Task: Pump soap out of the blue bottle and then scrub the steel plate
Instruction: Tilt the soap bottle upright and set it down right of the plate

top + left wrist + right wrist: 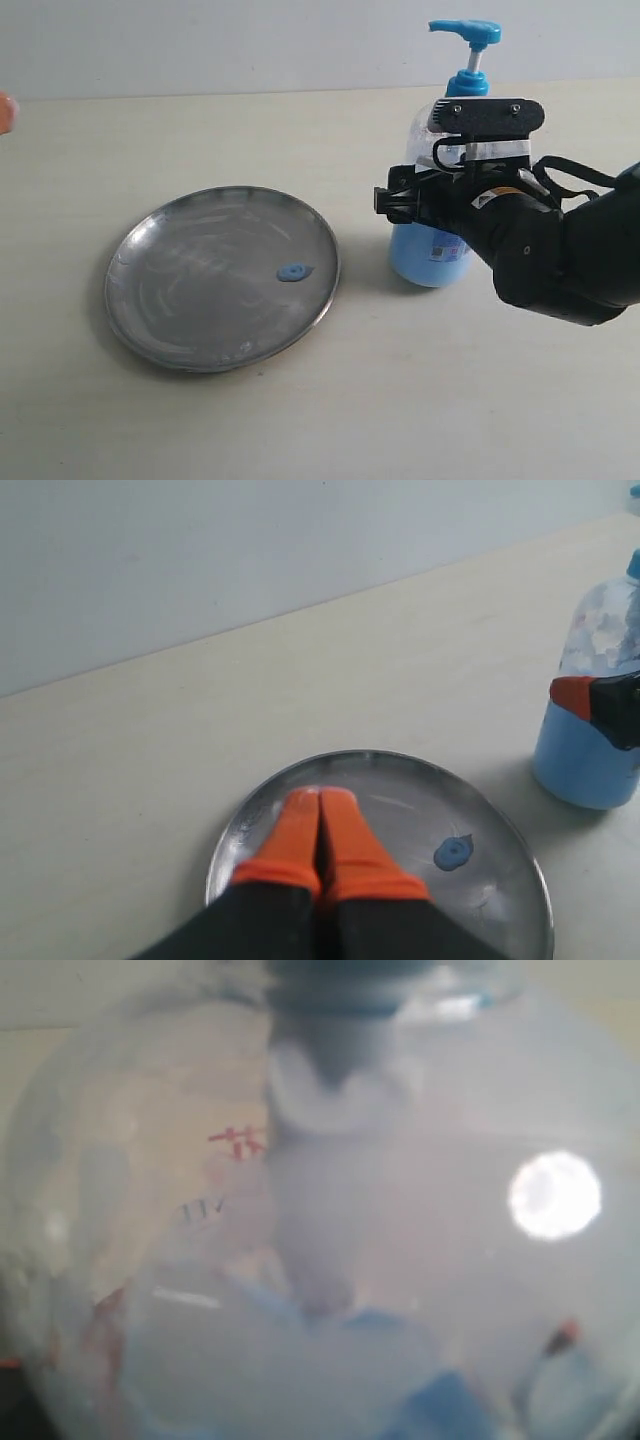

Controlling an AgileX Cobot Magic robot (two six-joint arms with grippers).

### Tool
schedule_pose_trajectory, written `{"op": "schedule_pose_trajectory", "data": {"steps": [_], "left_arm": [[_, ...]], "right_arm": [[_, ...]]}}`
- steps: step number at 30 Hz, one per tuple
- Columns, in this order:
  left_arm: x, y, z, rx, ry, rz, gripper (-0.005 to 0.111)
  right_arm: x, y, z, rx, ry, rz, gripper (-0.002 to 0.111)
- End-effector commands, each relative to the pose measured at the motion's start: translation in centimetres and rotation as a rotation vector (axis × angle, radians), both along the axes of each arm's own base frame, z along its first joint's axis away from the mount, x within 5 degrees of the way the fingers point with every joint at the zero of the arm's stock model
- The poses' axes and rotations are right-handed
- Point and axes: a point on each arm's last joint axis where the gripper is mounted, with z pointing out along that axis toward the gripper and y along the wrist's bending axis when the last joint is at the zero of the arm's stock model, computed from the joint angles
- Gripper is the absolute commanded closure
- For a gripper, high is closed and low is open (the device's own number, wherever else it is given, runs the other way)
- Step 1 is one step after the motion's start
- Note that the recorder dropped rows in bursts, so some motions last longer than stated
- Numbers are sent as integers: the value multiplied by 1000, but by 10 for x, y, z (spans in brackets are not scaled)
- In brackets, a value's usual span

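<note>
Closest to me on the pale table [420, 410] lies the steel plate [180, 300], flat, its grey surface streaked and scuffed, and a small blob of light blue soap [293, 271] sits on it toward the side nearest the bottle, inside the rim. From the left arm's own camera the left gripper [320, 810] shows in front of the plate's nearer part with its two orange fingertips [295, 830] pressed flat together and nothing between them, so it is clenched on itself; how high it hangs above the steel I cannot tell. Farther back and to the right, apart from the plate's rim, the blue bottle [428, 262] stands upright on the table, light blue liquid filling its lower part and its bright blue pump head [466, 32] raised. The right gripper [425, 195] is clasped around the middle of the bottle's body, spread wide by it, with one orange-tipped finger [573, 694] lying against its side; its wrist camera sees only blurred clear plastic up close. Behind everything runs a plain light wall [250, 45]
</note>
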Motion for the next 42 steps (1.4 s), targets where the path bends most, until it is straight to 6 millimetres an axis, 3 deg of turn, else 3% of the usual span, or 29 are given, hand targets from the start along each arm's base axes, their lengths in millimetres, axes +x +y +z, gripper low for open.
{"op": "schedule_pose_trajectory", "data": {"steps": [1, 7, 22, 29, 32, 34, 35, 37, 42], "left_arm": [[-1, 1, 1, -24, -7, 19, 107], [-1, 1, 1, -41, 1, 19, 107], [-2, 0, 1, -41, 13, 6, 107], [-2, 0, 1, -57, 18, 9, 107], [-3, -1, 1, -60, 21, 4, 107], [-4, -1, 1, -58, 22, -2, 107], [-4, -1, 1, -58, 22, -2, 107], [-4, -1, 1, -61, 23, -1, 107], [-4, -1, 1, -65, 25, -2, 107]], "right_arm": [[4, 0, 3, -32, -80, 31, 108], [8, 7, -13, -31, -48, 70, 108], [12, 10, -13, -49, -151, 96, 106], [15, 13, -13, -61, -189, 125, 87], [15, 14, -13, -65, -192, 140, 73], [15, 14, -12, -60, -201, 134, 61], [15, 14, -10, -58, -219, 128, 46], [16, 11, -8, -50, -239, 87, 29], [17, 7, -8, -40, -241, 34, 14]]}}
